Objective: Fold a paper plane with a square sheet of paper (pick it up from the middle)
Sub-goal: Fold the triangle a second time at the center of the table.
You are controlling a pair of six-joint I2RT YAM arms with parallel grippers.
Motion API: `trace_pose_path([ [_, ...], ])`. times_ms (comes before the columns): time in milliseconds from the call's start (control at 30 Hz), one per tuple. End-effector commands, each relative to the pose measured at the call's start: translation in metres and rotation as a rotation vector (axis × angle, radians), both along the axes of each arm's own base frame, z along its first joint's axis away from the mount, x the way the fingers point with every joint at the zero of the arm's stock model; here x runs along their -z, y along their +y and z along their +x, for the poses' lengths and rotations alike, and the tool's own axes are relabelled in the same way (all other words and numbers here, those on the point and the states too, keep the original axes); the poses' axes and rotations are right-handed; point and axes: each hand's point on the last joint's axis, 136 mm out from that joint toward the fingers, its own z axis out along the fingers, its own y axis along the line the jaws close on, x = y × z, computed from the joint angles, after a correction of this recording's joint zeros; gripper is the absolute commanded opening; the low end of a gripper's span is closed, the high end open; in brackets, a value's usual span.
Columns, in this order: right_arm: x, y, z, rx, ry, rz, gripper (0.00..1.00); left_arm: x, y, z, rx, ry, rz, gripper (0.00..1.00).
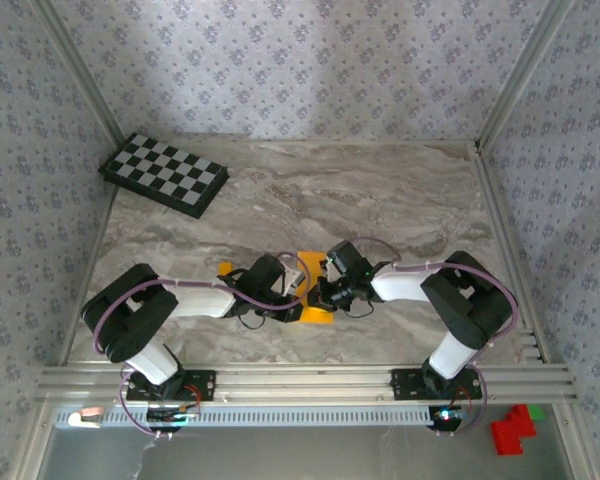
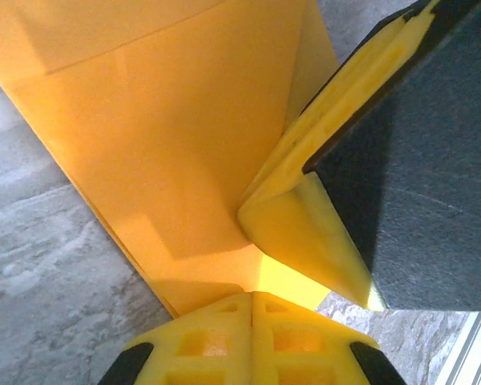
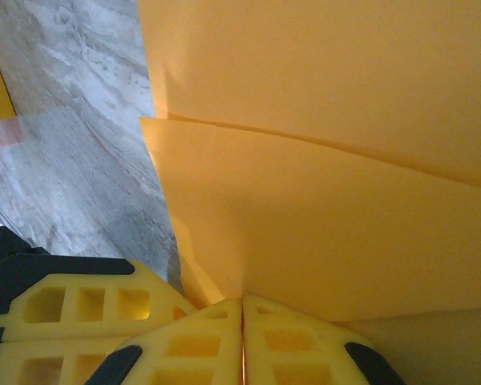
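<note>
The orange-yellow square sheet of paper (image 1: pixel 316 315) lies creased into layers on the marble table near the front middle, mostly covered by both wrists. My left gripper (image 1: pixel 298 301) comes in from the left, its jaws shut on the paper's near edge (image 2: pixel 252 293). My right gripper (image 1: pixel 323 294) comes in from the right and is shut on the same sheet (image 3: pixel 242 301), a thin orange line showing in its seam. The two sets of fingers sit side by side. Folded layers (image 3: pixel 321 200) rise ahead of the right jaws. Whether it has a paper plane shape is hidden.
A small thick orange block (image 1: pixel 225 268) lies just left of the left wrist. A black-and-white checkered board (image 1: pixel 165 173) rests at the back left. Metal rails run along the table's front edge (image 1: pixel 300 380), with red blocks (image 1: pixel 512 430) beyond them at the bottom right.
</note>
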Motion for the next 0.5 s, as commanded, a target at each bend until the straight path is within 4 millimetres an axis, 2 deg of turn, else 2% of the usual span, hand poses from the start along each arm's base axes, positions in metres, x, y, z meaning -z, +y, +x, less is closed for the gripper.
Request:
trace_pose_path([
  [0,0.022,-0.029,0.001,0.044,0.032,-0.142,0.09,0.047,0.051,-0.022,-0.028,0.083,0.240,0.00],
  [467,0.023,-0.048,0.019,0.083,0.030,-0.140,0.09,0.055,0.056,-0.028,-0.016,0.108,0.264,0.00],
])
